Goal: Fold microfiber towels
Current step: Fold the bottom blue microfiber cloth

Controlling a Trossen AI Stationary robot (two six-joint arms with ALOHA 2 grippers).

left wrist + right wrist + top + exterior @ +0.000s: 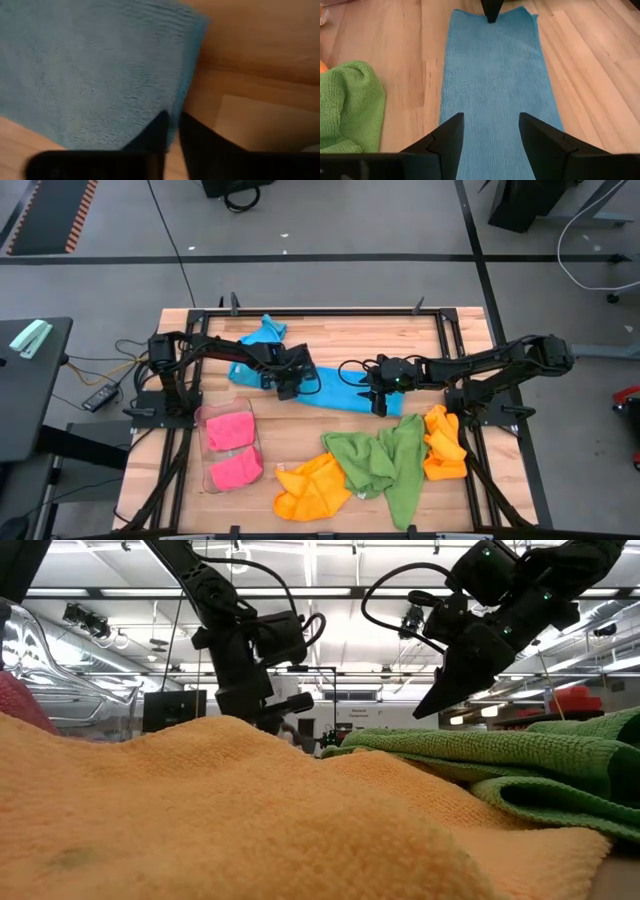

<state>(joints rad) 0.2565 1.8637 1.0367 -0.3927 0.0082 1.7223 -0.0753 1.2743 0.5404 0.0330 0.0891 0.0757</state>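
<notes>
I am pressing my left gripper [289, 387] down at one end of the sky blue towel [335, 391], which is lying flat and folded long on the wooden table [330, 340] between my two arms. My left fingers [161, 131] are drawn almost together, with only a thin slit between them, and they are nipping the towel's edge partway along it. My right gripper [491, 131] is hovering over the other end of the same towel, its jaws spread wide apart and holding nothing, with blue cloth showing in the gap. A second blue towel [265, 330] is sitting bunched behind my left arm. Green towels [385, 462] and orange towels [312, 487] are lying heaped at the near edge, and pink towels [230, 430] are resting in the clear tray [208, 477].
</notes>
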